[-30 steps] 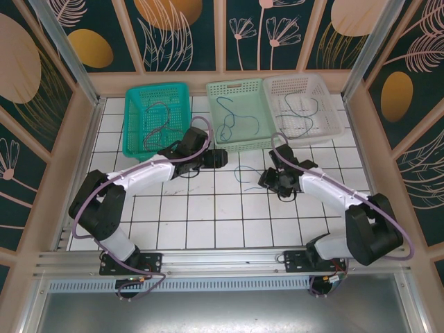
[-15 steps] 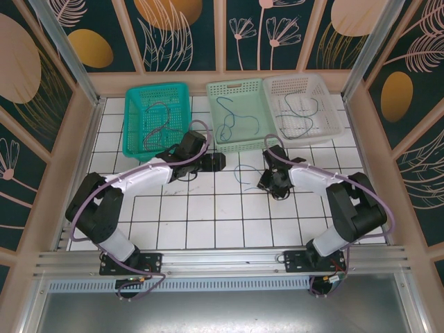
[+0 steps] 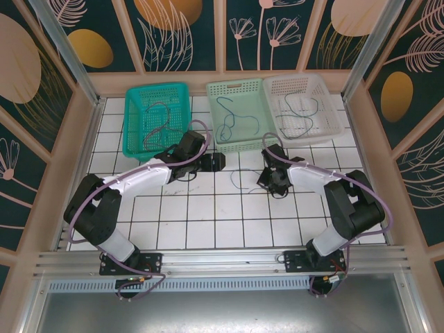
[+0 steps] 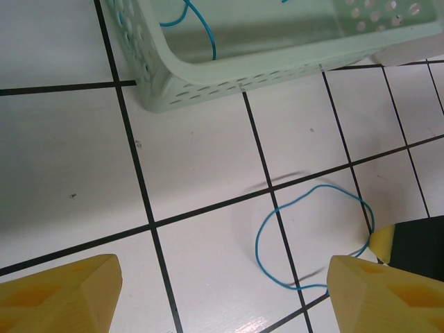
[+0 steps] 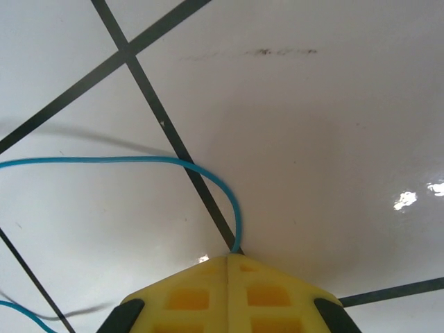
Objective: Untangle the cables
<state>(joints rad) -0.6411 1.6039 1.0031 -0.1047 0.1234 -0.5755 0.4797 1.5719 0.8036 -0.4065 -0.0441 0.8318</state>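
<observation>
The right fingers (image 5: 229,276) are pressed fully together, pinching one end of the blue cable (image 5: 139,159) at their tips. From there the cable arcs off to their left across the white tiled tabletop (image 5: 312,139). The left fingers (image 3: 222,162) stand wide apart and hold nothing. The cable's loop lies just ahead of them, and beyond it a pale green basket (image 4: 277,62) holds a second blue cable (image 4: 202,26).
</observation>
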